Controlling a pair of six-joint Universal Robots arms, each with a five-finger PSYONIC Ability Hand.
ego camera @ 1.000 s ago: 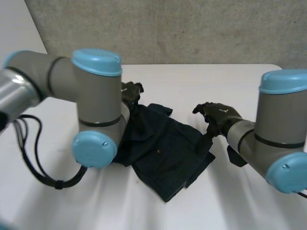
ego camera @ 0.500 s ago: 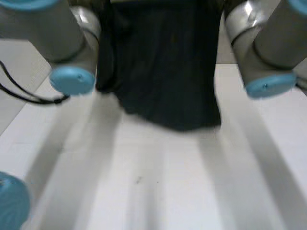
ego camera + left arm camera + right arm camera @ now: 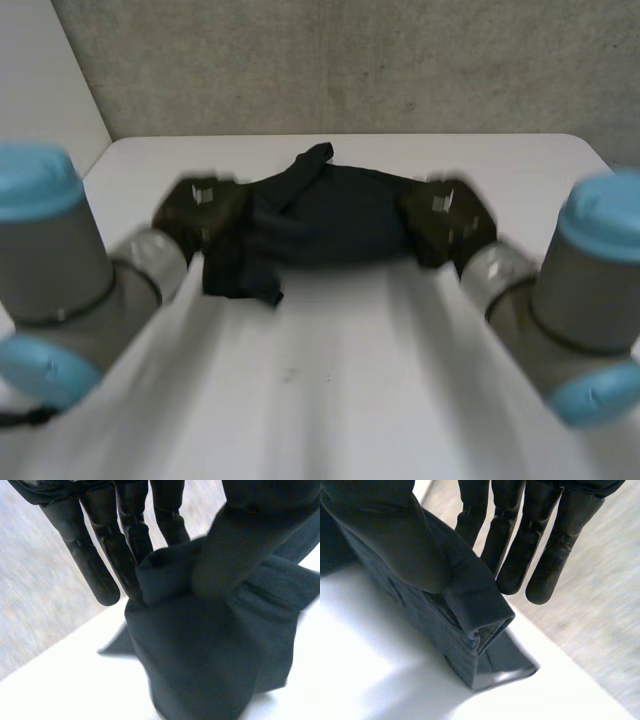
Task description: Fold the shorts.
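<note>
The dark navy shorts hang stretched sideways between my two hands over the far half of the white table. My left hand holds their left end, where a loose fold droops down. My right hand holds the right end. In the left wrist view my left hand pinches the shorts between thumb and straight fingers. In the right wrist view my right hand pinches a folded hem of the shorts the same way.
A grey concrete wall rises behind the table's far edge. My left arm and right arm reach in over the front corners of the table.
A second ago the shorts lay crumpled on the table with both hands open beside them. Both hands have closed on the shorts, lifted them and spread them out towards the far side.
</note>
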